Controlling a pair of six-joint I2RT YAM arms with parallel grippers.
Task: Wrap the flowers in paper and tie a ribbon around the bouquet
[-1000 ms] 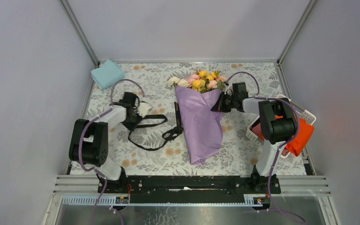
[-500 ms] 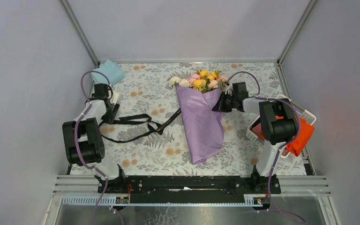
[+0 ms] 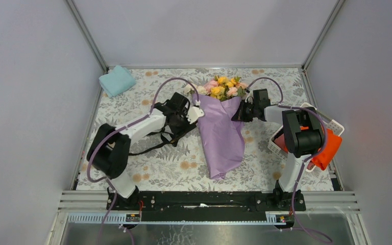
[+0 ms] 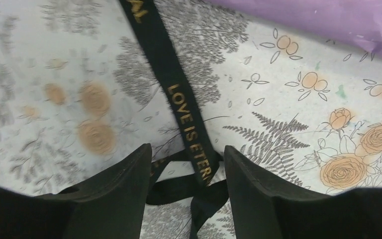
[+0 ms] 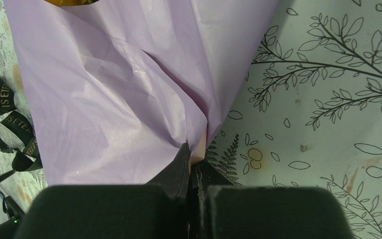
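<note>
Far left, a folded light blue cloth lies at the back corner of the table, well apart from the work and apparently not in use. The left gripper reaches toward the left flank of the bouquet, its 2 fingers spread wide and low over the tabletop. The ribbon runs flat on the table through the gap between them, lettering upward, toward the paper's edge. Nothing is clamped, and the spread stance reads as readiness to take the ribbon at that point. More ribbon lies in loose loops nearer the arm's base. Whether the ribbon passes under the cone cannot be told. At centre, the paper is rolled into a cone lying on the table, narrow end toward the arms, with the flowers protruding from its far, open end. The wrap itself appears done, while no tie is visible around it. On the cone's right side, the right gripper has its fingers pressed together on the overlapping paper edge. In my judgement this pinch holds the seam shut and steadies the cone while the ribbon is handled. Far right, a white basket holds an orange cloth, partly covered by the right arm.
</note>
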